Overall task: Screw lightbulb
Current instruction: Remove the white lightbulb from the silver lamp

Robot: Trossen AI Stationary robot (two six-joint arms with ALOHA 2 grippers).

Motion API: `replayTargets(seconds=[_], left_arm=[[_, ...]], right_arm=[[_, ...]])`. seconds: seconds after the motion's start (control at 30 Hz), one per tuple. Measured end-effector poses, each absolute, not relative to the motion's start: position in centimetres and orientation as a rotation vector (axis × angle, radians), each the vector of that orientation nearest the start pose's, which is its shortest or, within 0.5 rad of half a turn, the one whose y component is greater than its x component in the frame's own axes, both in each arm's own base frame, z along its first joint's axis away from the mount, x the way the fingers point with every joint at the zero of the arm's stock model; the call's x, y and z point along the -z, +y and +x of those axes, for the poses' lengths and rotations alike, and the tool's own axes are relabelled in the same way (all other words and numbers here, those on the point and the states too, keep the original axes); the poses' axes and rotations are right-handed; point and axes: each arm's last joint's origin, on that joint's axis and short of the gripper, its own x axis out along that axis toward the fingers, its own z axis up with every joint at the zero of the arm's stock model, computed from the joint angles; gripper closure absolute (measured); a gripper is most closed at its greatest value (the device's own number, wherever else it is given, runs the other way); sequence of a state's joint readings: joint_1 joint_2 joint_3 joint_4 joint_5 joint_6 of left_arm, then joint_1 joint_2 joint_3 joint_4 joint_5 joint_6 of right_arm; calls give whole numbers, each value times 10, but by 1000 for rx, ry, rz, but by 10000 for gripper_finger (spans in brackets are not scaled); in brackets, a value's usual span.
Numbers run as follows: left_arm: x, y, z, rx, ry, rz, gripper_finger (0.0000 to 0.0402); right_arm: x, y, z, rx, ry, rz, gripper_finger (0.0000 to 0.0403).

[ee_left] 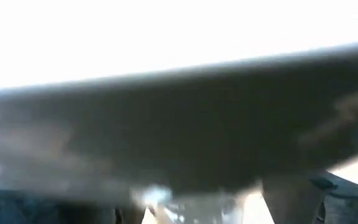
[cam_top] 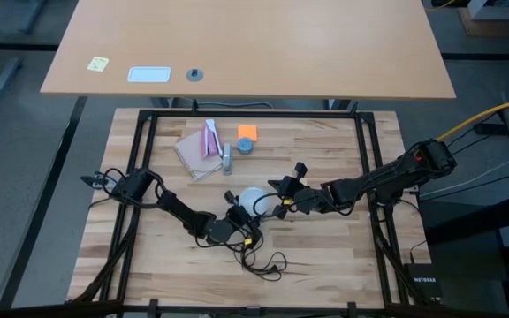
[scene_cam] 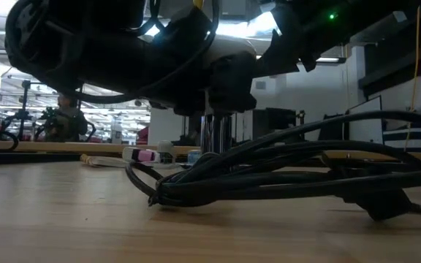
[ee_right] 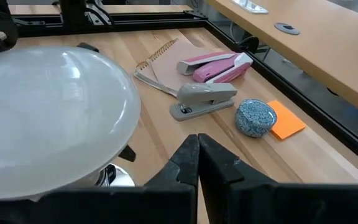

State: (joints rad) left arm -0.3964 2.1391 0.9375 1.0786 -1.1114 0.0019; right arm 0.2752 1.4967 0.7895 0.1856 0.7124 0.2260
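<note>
The frosted white lightbulb (cam_top: 253,201) stands near the table's middle. It fills the left of the right wrist view (ee_right: 48,118), with its silver screw base (ee_right: 114,176) below the globe. My left gripper (cam_top: 228,223) is at the bulb's near left, at the silver socket (scene_cam: 215,137), whose black cord (cam_top: 262,258) coils toward the near edge. My right gripper (ee_right: 197,149) is shut and empty beside the bulb's right side, with bare table showing between fingertips and glass. My left gripper has the pale silver socket (ee_left: 191,204) between its two fingers, coming in low from the table's left. A dark blur covers most of its wrist view, so the exact part held, if any, cannot be told. The socket stands upright under the bulb.
At the far middle lie a notebook (ee_right: 160,62), a pink stapler (ee_right: 216,65), a grey stapler (ee_right: 204,99), a blue-grey round piece (ee_right: 255,117) and an orange sticky pad (ee_right: 286,122). Black frame rails (cam_top: 371,177) border the table. The cord (scene_cam: 269,175) lies in loops near the front.
</note>
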Motion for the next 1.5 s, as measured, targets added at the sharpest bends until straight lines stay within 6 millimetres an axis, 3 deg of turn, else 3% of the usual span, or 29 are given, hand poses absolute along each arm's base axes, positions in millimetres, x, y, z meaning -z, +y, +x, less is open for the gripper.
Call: replayTargets(seconds=[0.4,0.83,1.0,1.2,1.5], left_arm=[[-96,-126,363,-731,98,-108,150],[-93,-126,362,-731,123,-87,150],[-104,-134,359,-714,95,-121,150],[-115,-144,352,-796,70,-62,150],[-96,-135,318,-821,19,-239,150]], right_arm=[[-208,65,297,457,422,-53,394],[-208,65,297,452,424,-60,394],[-208,65,297,439,427,-57,394],[-208,65,297,422,431,-53,394],[-208,65,297,420,435,-54,394]])
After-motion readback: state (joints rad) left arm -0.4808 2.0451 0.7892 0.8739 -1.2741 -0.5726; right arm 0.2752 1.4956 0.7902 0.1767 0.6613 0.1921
